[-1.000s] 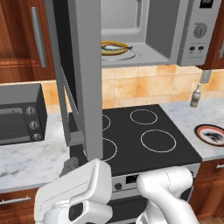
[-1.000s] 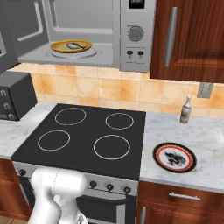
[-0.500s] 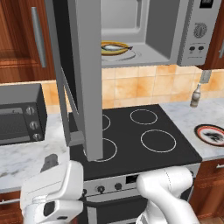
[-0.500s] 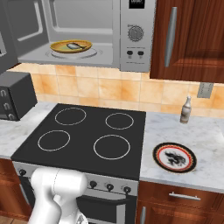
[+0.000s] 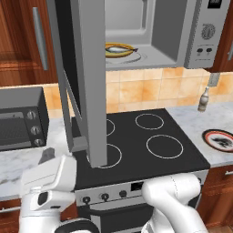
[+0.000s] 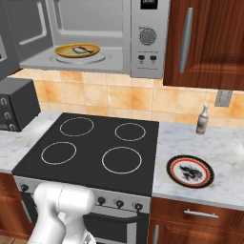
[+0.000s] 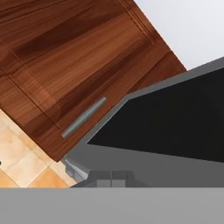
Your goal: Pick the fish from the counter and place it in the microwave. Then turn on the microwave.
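One fish [image 6: 82,49] lies on a yellow plate [image 6: 64,51] inside the microwave [image 6: 148,43], on the oven floor toward the front; from the left side the same fish [image 5: 117,48] shows silvery on its plate behind the door. Microwave door [image 5: 88,82] stands swung wide open, hanging out over the left half of the black stovetop [image 6: 97,150]. Control strip with dial and two buttons sits at the right of the cavity.

Gripper [image 7: 111,178] low and to the left of the stove, fingertips together and holding nothing; it looks up along the underside edge of the open door, with a wooden cabinet [image 7: 74,65] and its grey handle beyond.

Marble counter [image 6: 205,157] runs either side of the stove. Right of the stove: a red-rimmed plate [image 6: 189,171] with dark markings, and a small bottle [image 6: 202,120] standing upright near the tiled wall. Left of the stove: a dark toaster oven [image 5: 20,119] with three knobs.
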Available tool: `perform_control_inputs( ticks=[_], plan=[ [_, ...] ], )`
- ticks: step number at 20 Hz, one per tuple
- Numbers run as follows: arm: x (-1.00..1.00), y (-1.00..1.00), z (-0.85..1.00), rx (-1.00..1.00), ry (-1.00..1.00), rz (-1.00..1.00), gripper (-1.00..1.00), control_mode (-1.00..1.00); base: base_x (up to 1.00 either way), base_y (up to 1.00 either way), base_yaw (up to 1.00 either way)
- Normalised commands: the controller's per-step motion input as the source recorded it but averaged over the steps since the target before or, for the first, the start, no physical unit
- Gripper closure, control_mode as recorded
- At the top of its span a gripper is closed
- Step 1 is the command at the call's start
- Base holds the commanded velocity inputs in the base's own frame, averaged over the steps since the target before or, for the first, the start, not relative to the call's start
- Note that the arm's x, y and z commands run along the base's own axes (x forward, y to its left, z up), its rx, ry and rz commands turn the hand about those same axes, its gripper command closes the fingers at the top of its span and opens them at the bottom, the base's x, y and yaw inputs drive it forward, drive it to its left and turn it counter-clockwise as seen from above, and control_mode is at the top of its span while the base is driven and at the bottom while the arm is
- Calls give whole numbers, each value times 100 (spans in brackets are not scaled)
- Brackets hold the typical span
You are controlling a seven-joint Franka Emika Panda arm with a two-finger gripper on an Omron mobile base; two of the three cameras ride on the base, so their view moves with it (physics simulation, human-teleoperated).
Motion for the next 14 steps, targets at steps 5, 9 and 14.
perform_control_inputs(
  ticks=[5, 9, 14],
  plan=[
    [30, 0, 0, 0, 0, -3, 100, -100, 0, 0, 0],
    [13, 0, 8, 0, -1, -2, 100, -100, 0, 0, 0],
    [9, 0, 23, 0, -5, -2, 100, -100, 0, 0, 0]
  ],
)
